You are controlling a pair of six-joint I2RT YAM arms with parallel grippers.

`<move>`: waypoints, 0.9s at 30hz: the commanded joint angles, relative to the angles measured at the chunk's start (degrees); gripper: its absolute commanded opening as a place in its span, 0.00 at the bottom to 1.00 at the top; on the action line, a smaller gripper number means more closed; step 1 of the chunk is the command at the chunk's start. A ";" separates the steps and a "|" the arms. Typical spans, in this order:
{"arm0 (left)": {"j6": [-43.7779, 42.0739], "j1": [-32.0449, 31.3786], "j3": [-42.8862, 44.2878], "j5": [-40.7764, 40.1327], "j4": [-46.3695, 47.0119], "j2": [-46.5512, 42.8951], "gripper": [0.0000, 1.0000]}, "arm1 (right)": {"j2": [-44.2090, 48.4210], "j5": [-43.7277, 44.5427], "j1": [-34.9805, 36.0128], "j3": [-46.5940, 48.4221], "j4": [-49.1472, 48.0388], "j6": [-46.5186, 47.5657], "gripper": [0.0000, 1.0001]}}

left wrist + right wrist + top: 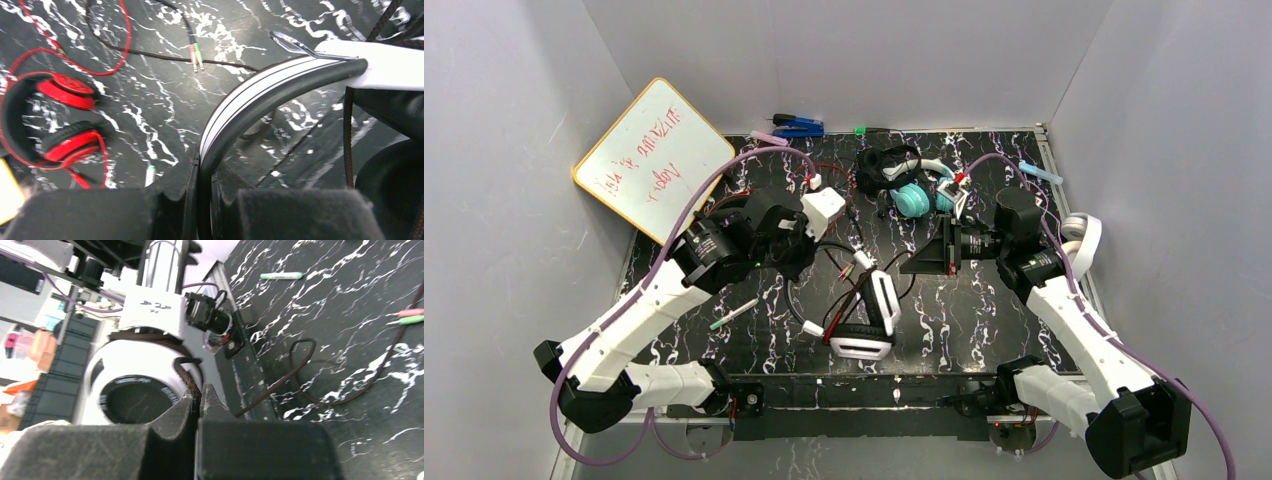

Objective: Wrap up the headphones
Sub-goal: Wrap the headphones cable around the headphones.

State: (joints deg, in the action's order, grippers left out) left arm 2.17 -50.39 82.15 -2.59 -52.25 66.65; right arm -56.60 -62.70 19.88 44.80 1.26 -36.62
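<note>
Left wrist: left fingers (175,197) clamped headband (260,95) of white-and-black headphones (876,318), held above middle of surface (984,320); right fingers (172,422) pinched braided cord (186,374) beside earcup (132,390). Winding step in hand; next probably needs cord looped round band, held taut.

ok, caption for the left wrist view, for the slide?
Left pincer clamped on the white-and-black headphones' headband, red headphones lying on the marbled table beyond.

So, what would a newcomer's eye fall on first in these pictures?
The white-and-black over-ear headphones held above the middle of the black marbled table stand out most: the left gripper is shut on the headband, the right gripper on a dark braided cable beside an ear cup. The bright red headphones lie flat near the left gripper, and a white board with red handwriting leans at the far left.
</note>
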 commanded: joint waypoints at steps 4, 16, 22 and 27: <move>-17.57 -0.29 0.39 -3.15 1.54 -0.47 0.00 | 2.05 -6.90 -0.20 1.57 1.05 -7.21 0.01; -28.08 -0.35 0.35 -12.38 5.57 0.06 0.00 | 2.76 -9.96 -0.11 -1.77 -15.64 -26.56 0.07; -29.93 -0.56 0.49 -19.30 9.09 0.05 0.00 | 5.19 -7.90 0.89 -3.37 -25.87 -38.04 0.11; -30.12 -0.74 0.41 -19.77 11.16 0.05 0.00 | 5.27 -6.00 2.01 -2.81 -24.38 -39.79 0.15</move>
State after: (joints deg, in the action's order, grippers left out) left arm -26.02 -51.44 81.58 -17.02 -41.85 67.35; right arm -52.95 -68.95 21.12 40.95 -17.82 -71.53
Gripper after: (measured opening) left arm 0.056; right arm 0.131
